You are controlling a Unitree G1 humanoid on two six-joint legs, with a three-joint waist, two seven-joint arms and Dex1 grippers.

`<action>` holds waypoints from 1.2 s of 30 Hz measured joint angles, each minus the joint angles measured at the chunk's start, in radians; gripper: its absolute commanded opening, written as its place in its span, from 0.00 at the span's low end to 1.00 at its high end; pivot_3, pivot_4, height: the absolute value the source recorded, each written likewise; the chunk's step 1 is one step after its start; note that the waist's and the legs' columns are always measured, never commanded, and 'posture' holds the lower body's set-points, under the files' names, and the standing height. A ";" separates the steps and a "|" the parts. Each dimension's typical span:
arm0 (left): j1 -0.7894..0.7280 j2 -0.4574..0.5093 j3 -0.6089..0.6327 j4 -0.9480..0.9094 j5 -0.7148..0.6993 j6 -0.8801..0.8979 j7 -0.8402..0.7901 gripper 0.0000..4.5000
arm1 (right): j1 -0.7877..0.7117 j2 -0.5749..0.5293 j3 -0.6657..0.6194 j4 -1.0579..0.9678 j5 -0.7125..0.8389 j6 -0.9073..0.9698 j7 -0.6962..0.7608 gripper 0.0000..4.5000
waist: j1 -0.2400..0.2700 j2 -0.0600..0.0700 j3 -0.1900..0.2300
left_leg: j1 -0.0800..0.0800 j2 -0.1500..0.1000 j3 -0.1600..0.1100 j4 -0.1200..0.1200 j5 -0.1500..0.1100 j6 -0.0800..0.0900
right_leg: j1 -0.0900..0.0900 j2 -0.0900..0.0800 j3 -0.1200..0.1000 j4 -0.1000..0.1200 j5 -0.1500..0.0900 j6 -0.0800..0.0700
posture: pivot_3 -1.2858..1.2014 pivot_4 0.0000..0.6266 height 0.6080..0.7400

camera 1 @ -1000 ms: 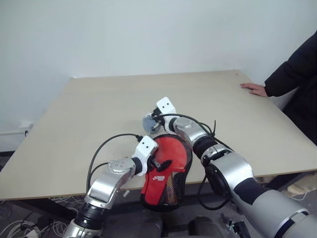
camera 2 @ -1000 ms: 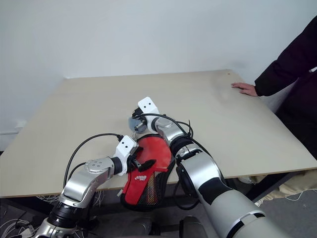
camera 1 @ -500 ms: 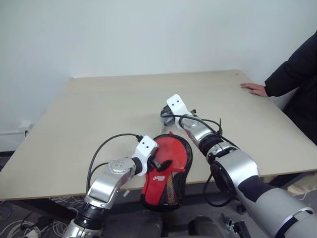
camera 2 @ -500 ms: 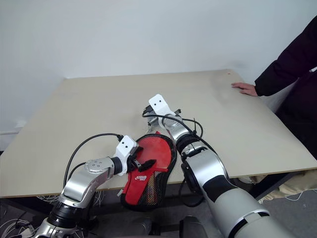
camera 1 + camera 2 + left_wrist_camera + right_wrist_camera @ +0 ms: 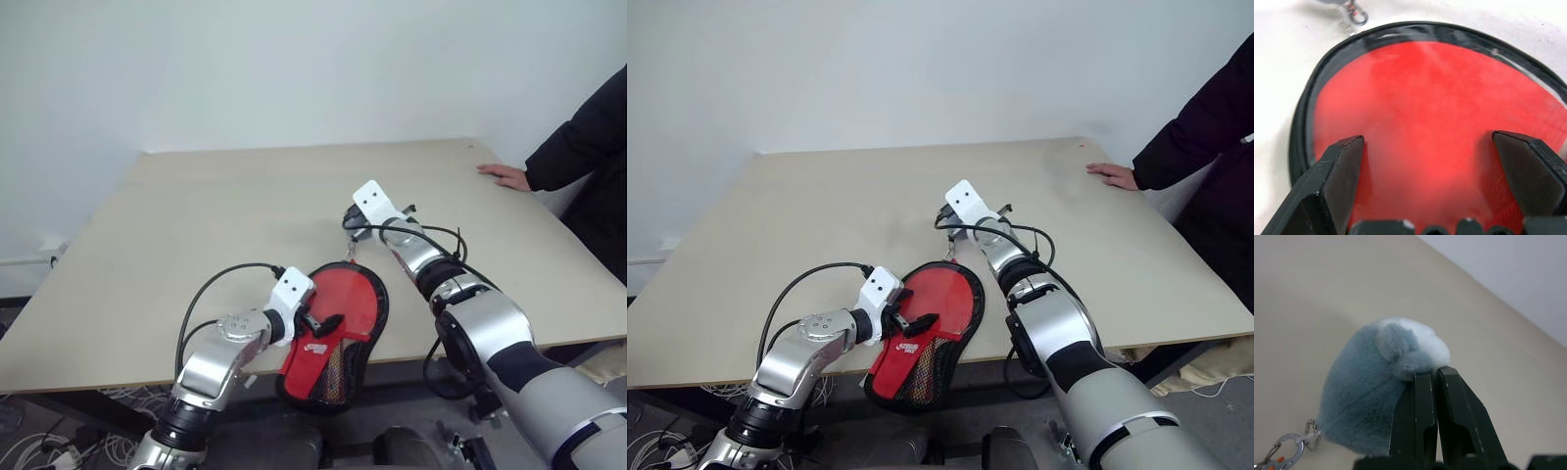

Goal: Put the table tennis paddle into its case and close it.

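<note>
At lower centre of the left eye view, the left gripper (image 5: 318, 323) rests with fingers spread wide over the red face of the case (image 5: 333, 328), which lies at the near edge of the table (image 5: 176, 225). To its upper right, the right gripper (image 5: 1436, 377) is pressed together, pinching a grey-white plush ball (image 5: 1376, 382) on a keyring clip (image 5: 1283, 450). At far right, a person's hand (image 5: 505, 175) rests on the table edge.

Probably a lab or test room: a bare pale surface (image 5: 196, 215), plain white wall (image 5: 294, 69), loose cables on the floor (image 5: 29, 455).
</note>
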 measured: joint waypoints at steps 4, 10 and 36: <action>-0.009 -0.006 -0.001 0.012 0.000 0.000 0.000 1.00 | 0.030 -0.034 0.004 -0.038 0.000 -0.003 0.046 0.00 | 0.000 0.000 0.000 | 0.000 0.000 0.000 0.000 0.000 0.000 | 0.000 0.000 0.000 0.000 0.000 0.000 | 0.52 0.00 0.85; -0.024 -0.010 -0.004 0.029 -0.001 0.000 -0.001 1.00 | 0.060 -0.065 0.009 -0.113 0.003 -0.003 0.110 0.00 | 0.001 0.000 0.000 | 0.000 0.000 0.000 0.000 0.000 0.001 | 0.001 -0.001 0.000 0.000 0.000 0.000 | 0.52 0.00 0.85; -0.330 -0.047 -0.090 0.383 0.039 -0.109 -0.201 1.00 | 0.067 -0.074 -0.006 -0.180 0.014 0.015 0.138 0.00 | 0.000 -0.002 0.002 | -0.009 0.000 0.000 -0.004 0.001 0.001 | -0.005 0.002 0.001 -0.010 0.004 -0.001 | 0.52 0.00 0.85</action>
